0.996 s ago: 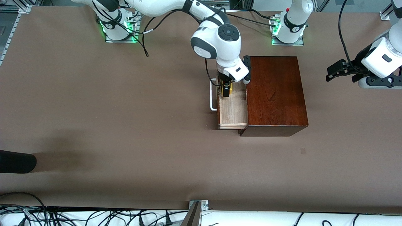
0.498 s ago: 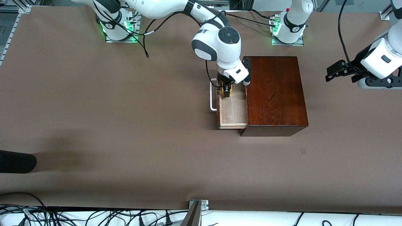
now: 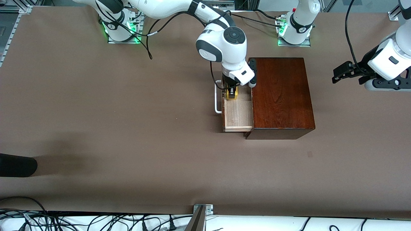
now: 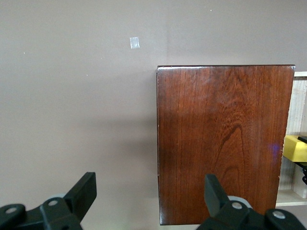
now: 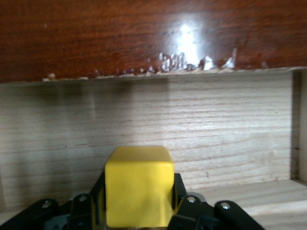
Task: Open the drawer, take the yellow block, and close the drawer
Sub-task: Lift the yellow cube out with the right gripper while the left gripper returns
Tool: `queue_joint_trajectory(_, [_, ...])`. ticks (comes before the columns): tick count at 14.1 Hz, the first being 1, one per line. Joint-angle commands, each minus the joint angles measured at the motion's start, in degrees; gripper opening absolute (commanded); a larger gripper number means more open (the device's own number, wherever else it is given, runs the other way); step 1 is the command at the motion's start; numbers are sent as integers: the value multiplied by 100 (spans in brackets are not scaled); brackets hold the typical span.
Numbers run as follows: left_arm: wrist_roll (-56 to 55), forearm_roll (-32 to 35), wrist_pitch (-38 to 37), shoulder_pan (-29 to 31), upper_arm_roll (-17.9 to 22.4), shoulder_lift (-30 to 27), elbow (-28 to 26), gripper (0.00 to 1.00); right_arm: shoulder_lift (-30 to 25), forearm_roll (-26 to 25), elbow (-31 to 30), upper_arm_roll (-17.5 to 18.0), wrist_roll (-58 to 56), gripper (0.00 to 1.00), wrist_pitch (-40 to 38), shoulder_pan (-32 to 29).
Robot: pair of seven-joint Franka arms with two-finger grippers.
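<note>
The right gripper [image 3: 231, 93] has its jaws pinching the yellow block [image 3: 231, 95] between the two black fingers [image 5: 184, 203], one on each side face (block fills the gap, top face clear in the right wrist view). Gripper w/ block sits inside the open drawer [image 3: 238, 112], at the end farther from the front camera, just inside the drawer's front panel. Whether the block touches the drawer floor cannot be told.

Drawer: pulled out toward the right arm's end of the table; pale wood floor exposed, white bar handle [image 3: 218, 102] on its outer face. The dark reddish-brown wooden box [image 3: 281, 96] stands near table centre, glossy top, chipped edge above the drawer opening in the right wrist view.

The left gripper [image 4: 148, 191] hangs over the brown table [image 3: 128, 128] toward the left arm's end, well apart from the box; jaws spread wide, holding nothing. Left arm waits. Its wrist view takes in the box top, a sliver of the drawer and the block's edge [image 4: 295, 147].

Misc.: small pale mark on the table [image 3: 309, 154], nearer the front camera than the box.
</note>
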Motion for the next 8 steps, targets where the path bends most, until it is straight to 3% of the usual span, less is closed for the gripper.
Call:
queue_joint_trajectory(1, [-37,-70,10,-12,-33,-20,13,100,-210,48,573,23,32,0,-668,-37])
queue_joint_trajectory(4, [-1,-70,1,-21,-68,-20,21,100,-665,593,759,-39,243,0,-1002,-387])
queue_joint_trajectory(8, [139,-131,-358,-21,-102,-20,13,100,-1395,647,750,-56,621,0,-1810,-1336])
